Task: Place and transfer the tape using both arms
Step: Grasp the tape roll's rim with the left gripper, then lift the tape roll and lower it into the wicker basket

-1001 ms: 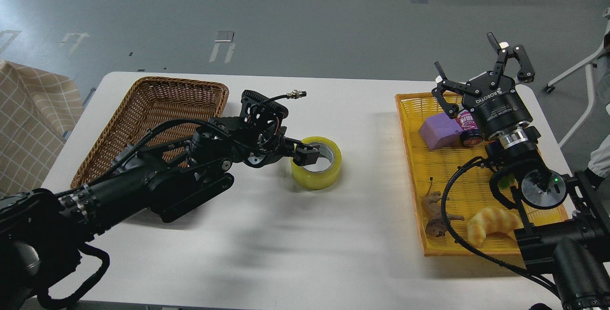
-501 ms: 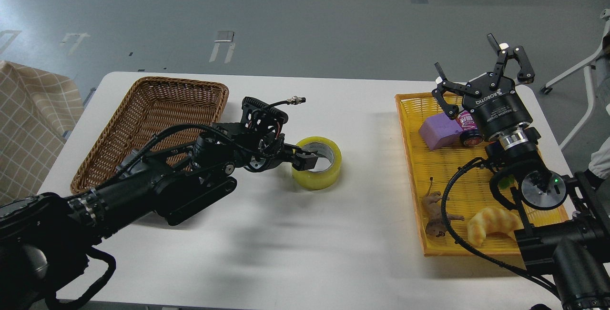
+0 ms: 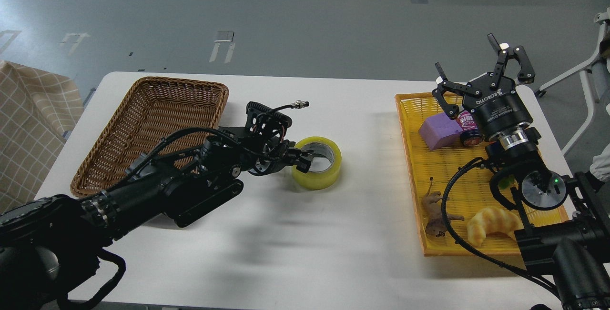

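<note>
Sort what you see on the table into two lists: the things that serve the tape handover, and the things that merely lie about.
In the job:
- tape, on the table
- left gripper, at the roll's left rim
- right gripper, open above the yellow tray
- wicker basket, perhaps the goal

Lying about, in the tray:
- purple block
- small jar
- toy animal
- croissant toy

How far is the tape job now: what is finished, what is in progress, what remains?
Done: the tape sits mid-table, outside the yellow tray. In progress: the left gripper is at its near rim. Left: lift it into the wicker basket. The right gripper hovers open.
</note>
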Controlling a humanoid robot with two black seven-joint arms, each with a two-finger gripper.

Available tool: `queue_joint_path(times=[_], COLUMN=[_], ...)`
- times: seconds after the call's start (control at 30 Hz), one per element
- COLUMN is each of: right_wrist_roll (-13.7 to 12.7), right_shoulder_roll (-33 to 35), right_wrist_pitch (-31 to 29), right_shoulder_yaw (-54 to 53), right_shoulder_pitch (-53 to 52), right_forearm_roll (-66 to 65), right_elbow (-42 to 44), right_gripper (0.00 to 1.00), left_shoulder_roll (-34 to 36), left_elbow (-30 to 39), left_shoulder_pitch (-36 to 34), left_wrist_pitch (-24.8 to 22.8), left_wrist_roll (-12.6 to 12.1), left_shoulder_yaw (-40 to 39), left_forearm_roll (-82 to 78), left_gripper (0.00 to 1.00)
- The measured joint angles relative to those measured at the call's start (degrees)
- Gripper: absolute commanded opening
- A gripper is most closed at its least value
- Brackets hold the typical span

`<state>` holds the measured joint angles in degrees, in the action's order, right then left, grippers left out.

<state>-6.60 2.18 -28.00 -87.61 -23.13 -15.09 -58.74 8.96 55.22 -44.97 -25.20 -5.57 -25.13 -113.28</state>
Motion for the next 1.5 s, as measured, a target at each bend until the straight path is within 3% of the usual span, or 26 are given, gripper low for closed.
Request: queue_joint_path(times=[0.3, 0.73, 0.97, 1.5], right_wrist_roll=[0.01, 0.01, 0.02, 0.05], right_shoulder_roll=[-0.17, -0.44, -0.51, -0.86], right_wrist_pitch=[0.0, 0.0, 0.0, 0.0], right_shoulder_yaw=[0.0, -0.02, -0.02, 0.03], right_shoulder_pitch=[0.11, 0.1, 0.01, -0.48], right_forearm_roll=[0.06, 0.07, 0.07, 0.07], right_elbow=[0.01, -0.15, -0.15, -0.06], right_gripper=[1.0, 1.0, 1.0, 1.0], left_shoulder_roll=[0.76, 5.87, 11.72, 28.63], left_elbow=[0.65, 1.75, 1.65, 1.64], left_shoulder_pitch=[-0.69, -7.6, -12.01, -14.92], left_wrist_pitch=[-1.32, -2.8, -2.81, -2.81], left_wrist_roll=[0.04, 0.55, 0.95, 5.35], left_shoulder_yaw=[0.0, -0.27, -0.19, -0.2], left_forearm_roll=[0.03, 5.15, 9.98, 13.97], left_gripper=[0.0, 0.0, 0.0, 0.0])
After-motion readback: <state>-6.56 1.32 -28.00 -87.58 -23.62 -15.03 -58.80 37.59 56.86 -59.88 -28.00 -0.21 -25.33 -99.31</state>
